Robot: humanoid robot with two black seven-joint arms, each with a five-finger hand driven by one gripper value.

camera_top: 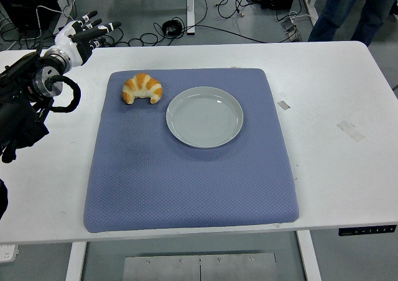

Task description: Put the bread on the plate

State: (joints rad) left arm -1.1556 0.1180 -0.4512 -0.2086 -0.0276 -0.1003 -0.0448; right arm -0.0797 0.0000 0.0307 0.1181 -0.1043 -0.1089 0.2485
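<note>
The bread lies on the blue mat, just beside the plate. The left hand is up at the tabletop's corner, fingers spread wide, holding nothing.

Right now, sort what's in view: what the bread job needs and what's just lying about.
Needed:
croissant
grey plate
left hand, open

Lying about:
blue mat
tape scraps on the white table
floor cables
person

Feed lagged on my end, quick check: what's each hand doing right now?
Left hand: open, fingers spread, holding nothing, over the table's far left corner, apart from the bread.
Right hand: not in view.
</note>
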